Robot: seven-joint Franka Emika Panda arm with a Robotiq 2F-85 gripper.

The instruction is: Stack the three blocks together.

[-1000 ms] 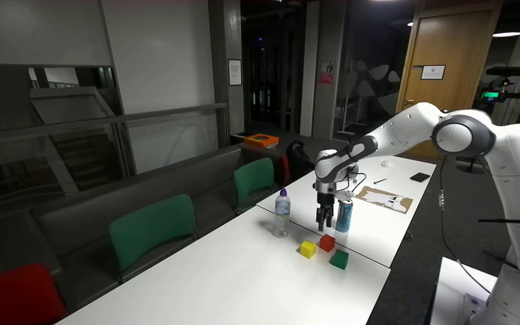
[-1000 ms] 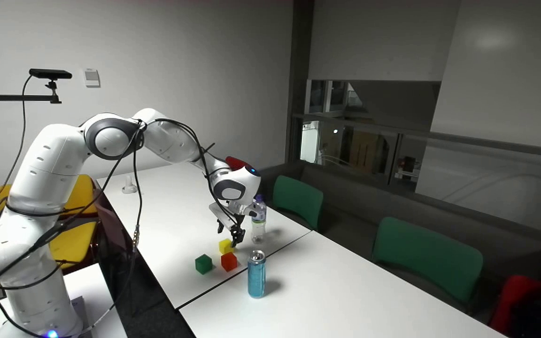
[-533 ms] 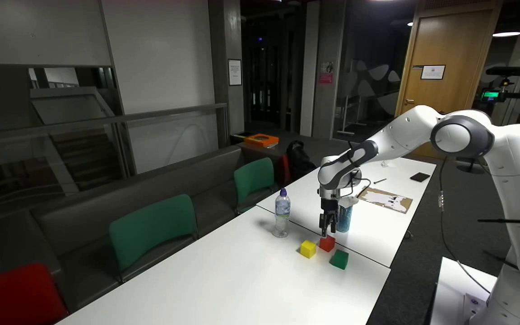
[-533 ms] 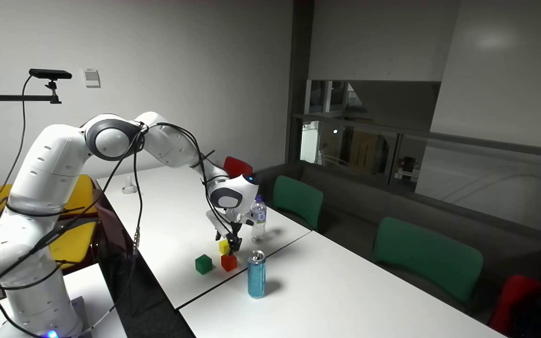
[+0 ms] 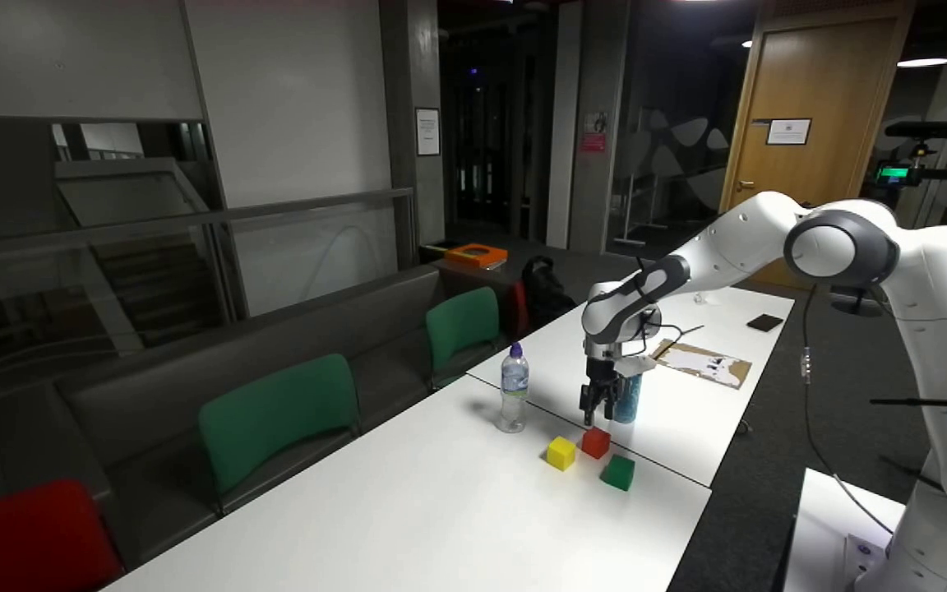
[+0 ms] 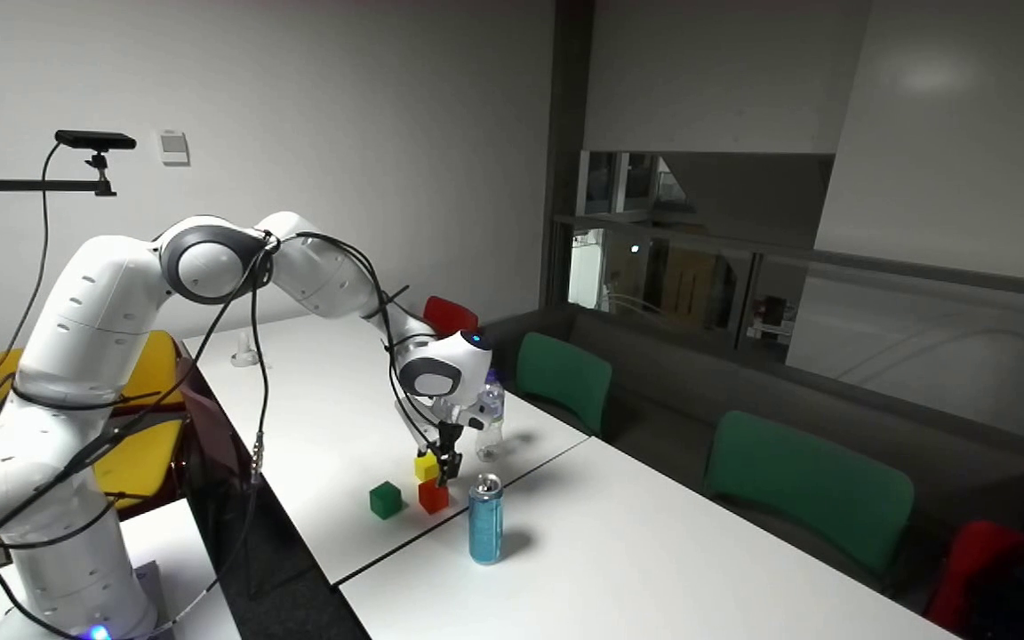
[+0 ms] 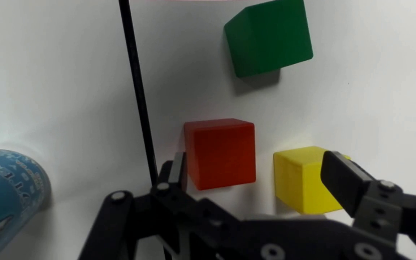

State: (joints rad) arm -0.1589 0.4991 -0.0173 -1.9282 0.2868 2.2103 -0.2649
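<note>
All three blocks rest separately on the white table. The red block [image 7: 224,155] is nearest the table seam in the wrist view, its left edge close beside the left fingertip. To its right stands the yellow block [image 7: 294,180], partly covered by my right finger [image 7: 345,177]. Farther up that view is the green block [image 7: 271,38]. My gripper [image 7: 255,160] is open and holds nothing; its jaws are spread wide. In an exterior view the gripper [image 5: 599,417] hangs just above the red block [image 5: 596,444]. Whether a finger touches a block I cannot tell.
A blue can [image 6: 486,520] stands across the dark table seam, close to the gripper. The clear bottle [image 5: 513,390] with a purple cap stands upright on the yellow block's far side. A brown-edged board [image 5: 702,364] lies farther along the table.
My gripper has come down and shifted only slightly, and is now still. The blocks, can and bottle have stayed put.
</note>
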